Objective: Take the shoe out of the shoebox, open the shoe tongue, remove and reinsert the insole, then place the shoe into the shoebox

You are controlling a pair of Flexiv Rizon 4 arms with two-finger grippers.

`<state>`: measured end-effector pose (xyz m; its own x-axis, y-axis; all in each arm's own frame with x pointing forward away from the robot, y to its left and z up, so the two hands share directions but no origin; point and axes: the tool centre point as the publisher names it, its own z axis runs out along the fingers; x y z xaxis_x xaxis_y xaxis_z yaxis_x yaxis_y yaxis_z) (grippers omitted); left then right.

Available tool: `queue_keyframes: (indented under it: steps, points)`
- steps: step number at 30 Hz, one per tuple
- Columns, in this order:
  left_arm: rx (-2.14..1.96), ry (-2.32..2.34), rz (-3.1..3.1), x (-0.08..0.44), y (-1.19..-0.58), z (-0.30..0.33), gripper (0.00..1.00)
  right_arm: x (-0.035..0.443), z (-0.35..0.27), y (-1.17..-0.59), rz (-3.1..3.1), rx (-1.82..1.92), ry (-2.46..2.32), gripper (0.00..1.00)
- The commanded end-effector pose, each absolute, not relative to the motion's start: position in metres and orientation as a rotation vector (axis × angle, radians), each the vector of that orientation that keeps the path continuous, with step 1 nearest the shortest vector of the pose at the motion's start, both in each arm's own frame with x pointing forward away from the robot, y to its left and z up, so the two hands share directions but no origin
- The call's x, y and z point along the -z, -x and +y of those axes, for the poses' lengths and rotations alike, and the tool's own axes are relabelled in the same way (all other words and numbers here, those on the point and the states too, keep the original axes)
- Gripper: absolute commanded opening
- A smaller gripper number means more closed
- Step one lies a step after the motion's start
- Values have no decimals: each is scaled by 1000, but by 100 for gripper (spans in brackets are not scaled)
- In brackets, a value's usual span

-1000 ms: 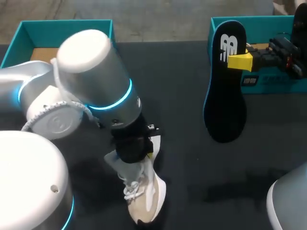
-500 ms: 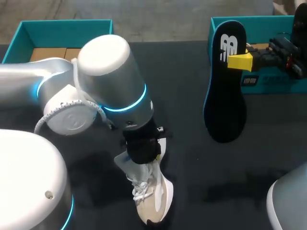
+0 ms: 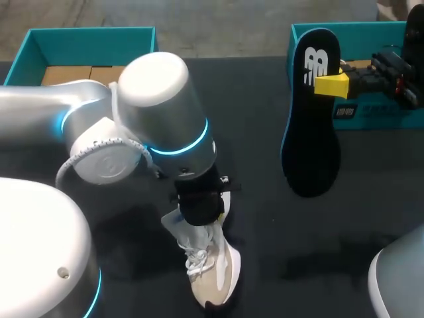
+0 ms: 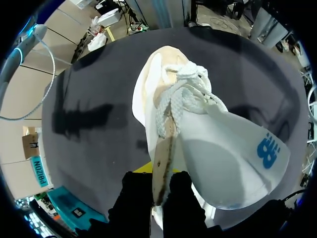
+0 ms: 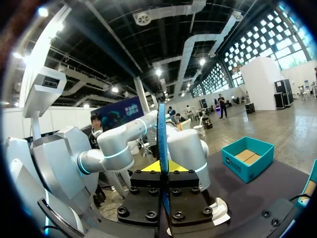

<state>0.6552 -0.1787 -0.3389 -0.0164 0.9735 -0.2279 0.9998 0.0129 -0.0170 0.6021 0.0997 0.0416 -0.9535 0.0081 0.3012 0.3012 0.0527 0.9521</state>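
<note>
Shoe [image 3: 211, 278] sits low on the dark table [image 3: 265, 199], cream with white laces, toe toward our side. Our left gripper [image 3: 199, 211] is clamped on a thin edge at its opening, holding the mouth up. Well off to the right hangs the insole [image 3: 310, 132], black and blue-rimmed, its long axis roughly in line with the shoe's. Our right gripper [image 3: 329, 85] pinches it near the logo end, just in front of the teal shoebox [image 3: 371, 112]. We reckon reinsertion means carrying it leftward, broad end leading.
</note>
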Motion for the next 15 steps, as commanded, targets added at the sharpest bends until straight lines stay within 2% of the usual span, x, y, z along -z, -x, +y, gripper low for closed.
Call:
queue_keyframes:
  steps: [1,15]
  points:
    - [260,-2104,2123,341,-655,-184,0,-41,102,-605,-2112,1994,317,0]
    - [268,-2147,2073,347,-650,-180,0,-41,102,-605,-2112,1994,317,0]
